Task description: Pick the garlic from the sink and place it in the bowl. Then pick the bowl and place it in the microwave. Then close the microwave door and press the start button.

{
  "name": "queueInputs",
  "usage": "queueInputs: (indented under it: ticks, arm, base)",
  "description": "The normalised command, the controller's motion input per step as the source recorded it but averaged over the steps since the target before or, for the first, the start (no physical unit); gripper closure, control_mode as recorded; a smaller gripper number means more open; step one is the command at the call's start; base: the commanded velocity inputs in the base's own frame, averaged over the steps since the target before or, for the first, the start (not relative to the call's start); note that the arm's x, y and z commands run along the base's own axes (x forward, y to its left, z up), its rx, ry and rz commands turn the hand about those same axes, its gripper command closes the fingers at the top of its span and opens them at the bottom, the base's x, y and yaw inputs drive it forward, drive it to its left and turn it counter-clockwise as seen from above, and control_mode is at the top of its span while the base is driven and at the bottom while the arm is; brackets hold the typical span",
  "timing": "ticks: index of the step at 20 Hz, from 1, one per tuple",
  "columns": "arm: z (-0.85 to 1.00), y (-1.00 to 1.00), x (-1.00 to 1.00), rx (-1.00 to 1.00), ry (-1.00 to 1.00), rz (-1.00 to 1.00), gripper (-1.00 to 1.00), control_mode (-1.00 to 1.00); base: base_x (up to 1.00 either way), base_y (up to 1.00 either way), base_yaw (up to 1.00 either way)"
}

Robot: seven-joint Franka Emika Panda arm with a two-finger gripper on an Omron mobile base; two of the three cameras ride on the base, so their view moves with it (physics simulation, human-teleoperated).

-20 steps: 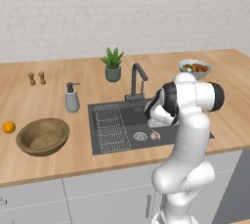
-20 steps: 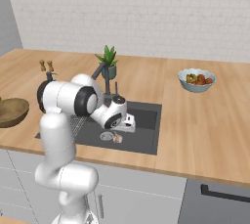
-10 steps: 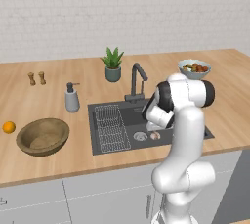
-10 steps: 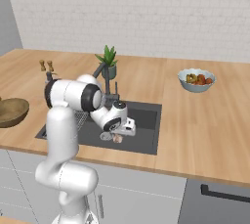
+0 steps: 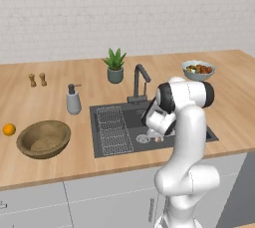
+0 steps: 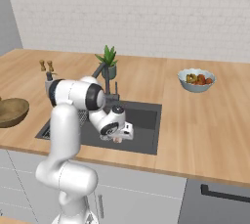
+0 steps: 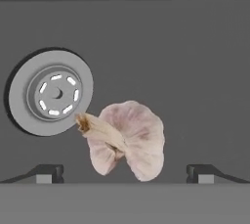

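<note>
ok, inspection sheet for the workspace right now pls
Surface: wooden counter, sink set into it.
Job's things: garlic on the sink floor beside the drain; wooden bowl empty, left of the sink.
Clutter: orange, soap dispenser, potted plant, fruit bowl, two shakers.
Grippers: gripper open, down in the sink, fingertips either side of the garlic.
Cables: nothing seen.
Surroundings: white brick wall, grey cabinets.

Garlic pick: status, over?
Gripper open, low in the sink, fingers either side of the garlic. Garlic on the basin floor beside the drain, not gripped. Nothing blocking.
</note>
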Motion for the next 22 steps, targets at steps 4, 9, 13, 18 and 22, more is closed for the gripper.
queueInputs:
  ticks: [4, 9, 13, 18, 22]
  arm:
    - [-0.2, 0.03, 0.0, 0.0, 0.0, 0.0, -1.0, -1.0]
    - [-0.15, 0.01, 0.04, 0.0, 0.0, 0.0, -1.0, -1.0]
    - [-0.1, 0.0, 0.27, 0.0, 0.0, 0.0, -1.0, -1.0]
    - [-0.15, 0.01, 0.38, 0.0, 0.0, 0.0, -1.0, -1.0]
    - [-0.22, 0.07, 0.23, 0.0, 0.0, 0.0, 1.0, -1.0]
  base:
    - [0.0, 0.0, 0.0]
    - [0.0, 0.0, 0.0]
    - [0.0, 0.0, 0.0]
    - [0.0, 0.0, 0.0]
    - [0.0, 0.0, 0.0]
